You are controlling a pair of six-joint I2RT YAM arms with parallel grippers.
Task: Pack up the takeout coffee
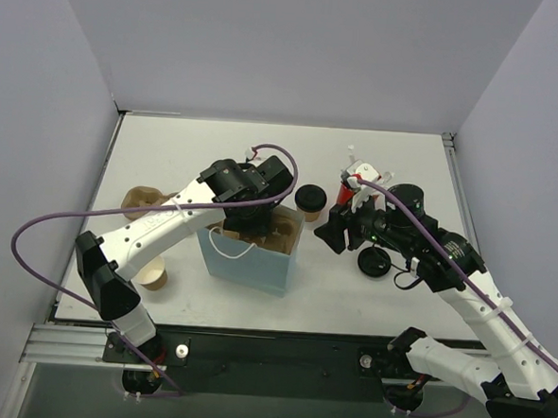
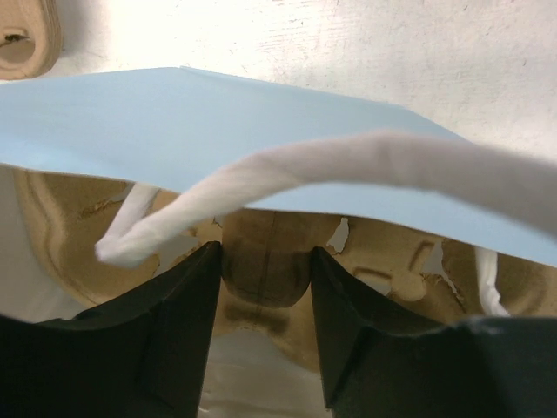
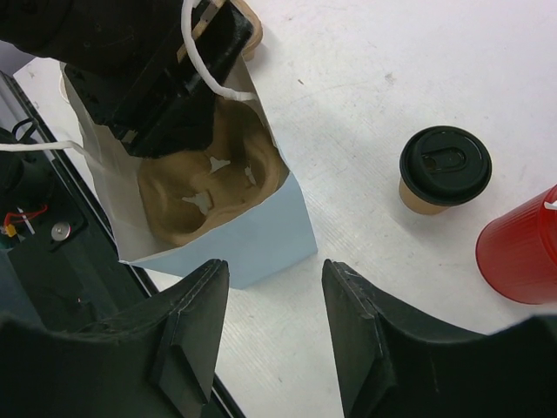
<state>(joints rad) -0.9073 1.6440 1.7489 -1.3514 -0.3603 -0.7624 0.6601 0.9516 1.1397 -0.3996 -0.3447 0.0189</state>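
Two grippers differ. Left gripper [image 2: 265,257], lower centre, inside the blue paper bag [image 2: 218,122], appears open around the centre ridge of the pulp cup carrier [image 2: 400,261]. Right gripper [image 3: 274,279], lower centre, has its jaws apart and empty. Takeout coffee [image 3: 445,167] stands upright on the table, right of frame.

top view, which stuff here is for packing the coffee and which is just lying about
For the job: takeout coffee, blue bag, cup carrier inside it.
Lying about: red cup of straws, loose black lid, lidless tan cup, spare carrier.
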